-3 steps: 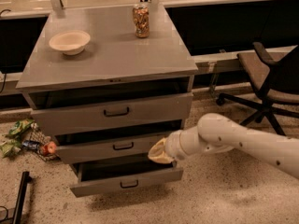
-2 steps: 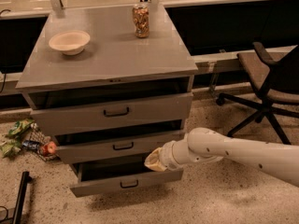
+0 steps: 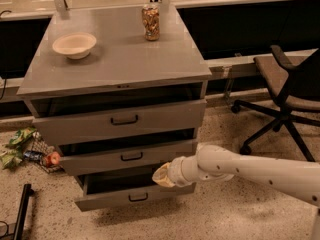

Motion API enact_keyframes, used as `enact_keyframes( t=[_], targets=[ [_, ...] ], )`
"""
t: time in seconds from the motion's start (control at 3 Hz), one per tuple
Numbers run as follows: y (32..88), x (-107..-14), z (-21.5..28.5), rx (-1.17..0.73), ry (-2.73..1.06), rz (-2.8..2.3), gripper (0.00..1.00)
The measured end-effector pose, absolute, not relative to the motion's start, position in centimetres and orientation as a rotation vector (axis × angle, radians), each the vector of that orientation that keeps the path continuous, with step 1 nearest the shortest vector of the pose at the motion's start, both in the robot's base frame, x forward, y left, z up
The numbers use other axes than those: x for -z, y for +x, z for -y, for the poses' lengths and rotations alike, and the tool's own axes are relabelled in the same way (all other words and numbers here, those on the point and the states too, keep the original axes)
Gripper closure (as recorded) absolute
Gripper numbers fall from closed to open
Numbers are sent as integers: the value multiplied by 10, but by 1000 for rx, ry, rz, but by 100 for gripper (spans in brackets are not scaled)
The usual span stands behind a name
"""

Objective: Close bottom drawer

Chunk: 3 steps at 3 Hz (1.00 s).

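— Where do we see the bottom drawer [image 3: 134, 198]?

— It is the lowest one of the grey cabinet [image 3: 120, 64], and it stands pulled out. Its narrow front panel is further forward than the middle drawer [image 3: 100, 160] above it, and a dark opening shows behind the panel. The small black handle [image 3: 138, 197] is at the centre of the panel.

— And the gripper [image 3: 162, 176]?

— It is at the end of the white arm [image 3: 260, 172], which comes in from the right side. The tan tip of the gripper is over the right part of the bottom drawer, just below the front of the middle drawer and near the top edge of the panel. Whether it touches the panel, we cannot tell.

— Is the gripper clenched or released?

— Clenched; the tip looks like one tan mass from this view, and nothing is seen in its hold.

— What else is around?

— The top drawer [image 3: 122, 120] and the middle drawer are both a little open too. On the cabinet we see a pale bowl [image 3: 74, 45] at the left and a can [image 3: 150, 22] at the back, well apart from each other. A dark office chair [image 3: 290, 84] stands at the right, and some wrappers [image 3: 20, 144] lie on the floor at the left of the cabinet.
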State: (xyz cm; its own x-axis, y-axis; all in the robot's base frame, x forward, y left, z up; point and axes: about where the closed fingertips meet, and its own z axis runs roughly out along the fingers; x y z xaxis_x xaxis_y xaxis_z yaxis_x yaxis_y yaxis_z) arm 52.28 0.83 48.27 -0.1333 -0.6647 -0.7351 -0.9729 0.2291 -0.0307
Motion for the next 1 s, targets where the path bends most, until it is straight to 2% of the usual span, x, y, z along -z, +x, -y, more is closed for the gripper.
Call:
enact_keyframes(
  t=[0.33,0.67,1.0],
  targets=[
    [534,-434,-11,-599,-1510,-1903,100],
    [575,-371,8,-499,-1515,-1933,100],
    [574,-369,7,-501,-1513,-1933,100]
  ],
)
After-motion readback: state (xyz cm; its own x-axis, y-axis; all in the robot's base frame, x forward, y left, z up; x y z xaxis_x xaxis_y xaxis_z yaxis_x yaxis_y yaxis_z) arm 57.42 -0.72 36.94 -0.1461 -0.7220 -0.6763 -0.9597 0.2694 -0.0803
